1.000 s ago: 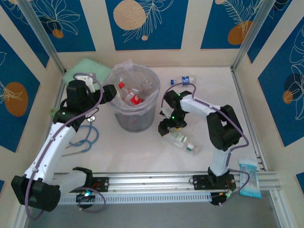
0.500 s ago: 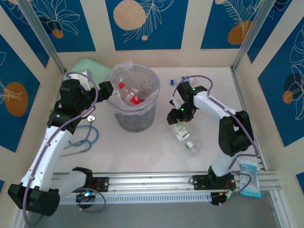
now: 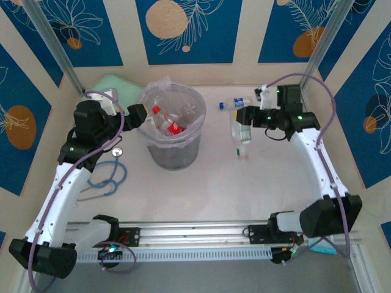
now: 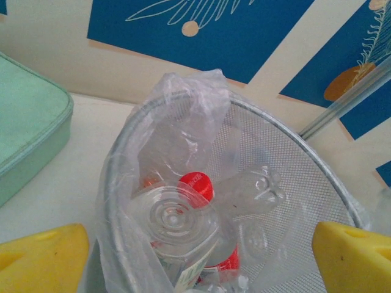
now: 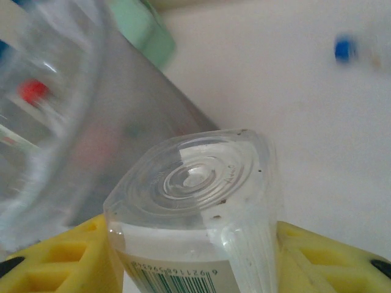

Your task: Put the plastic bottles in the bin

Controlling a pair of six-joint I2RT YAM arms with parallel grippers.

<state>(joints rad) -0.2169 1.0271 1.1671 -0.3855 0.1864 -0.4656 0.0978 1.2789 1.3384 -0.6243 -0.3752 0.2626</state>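
Note:
The bin (image 3: 172,128) stands at the middle of the table with several plastic bottles inside, one with a red cap (image 4: 197,185). My left gripper (image 3: 138,116) hovers open at the bin's left rim, its yellow fingertips (image 4: 43,256) wide apart above the bottles. My right gripper (image 3: 242,118) is up in the air to the right of the bin, shut on a clear labelled bottle (image 3: 241,135) that hangs cap down. In the right wrist view the bottle's base (image 5: 195,177) sits between the yellow fingers (image 5: 61,259). Another bottle with a blue cap (image 3: 236,102) lies at the back.
A mint-green case (image 3: 113,83) lies behind the bin on the left. A blue stethoscope (image 3: 110,174) rests on the table under my left arm. A metal rail (image 3: 195,235) runs along the near edge. Walls close in on three sides.
My right gripper shut on the bottle that lay on the table, lifted it and swung it up and back to the right. The left arm has barely moved.

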